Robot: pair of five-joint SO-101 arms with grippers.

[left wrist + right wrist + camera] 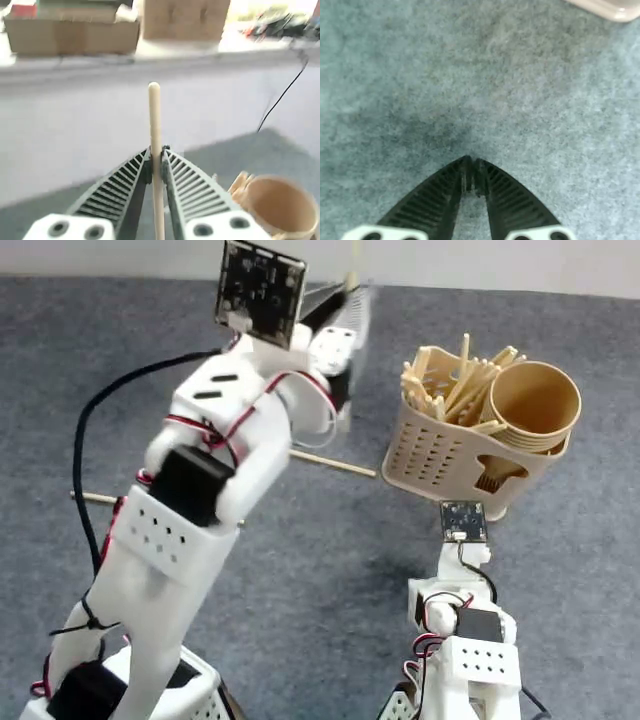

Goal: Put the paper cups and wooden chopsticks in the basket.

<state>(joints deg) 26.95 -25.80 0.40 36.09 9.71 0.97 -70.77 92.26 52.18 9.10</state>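
Right gripper (471,166): I am seeing it pointing down over the grey desk (330,570) at my near side, in front of the basket. Its fingers are closing tip to tip and are gripping nothing.
Basket corner: a pale edge of the basket (606,6) is showing just beyond those fingers in the right wrist view, clear of them.
Loose chopstick (335,464): it is lying flat on the desk between the two arms, its end stopping just short of the basket wall.
Second chopstick (92,497): it is lying flat well off to the left, partly running under the left arm.
Basket (440,455): it is sitting on the desk ahead of the right arm.
Paper cups (535,400): they are sitting nested, tilted in the basket's right half.
Bundle of chopsticks (450,380): it is standing slanted in the left half, beside the cups.
Left gripper (156,152): it is hanging raised above the desk, up and to the left of the basket. Its fingers are pinching the held chopstick (154,125), which is standing upright past their tips.
Cardboard boxes (70,32): they are sitting along a ledge far behind.
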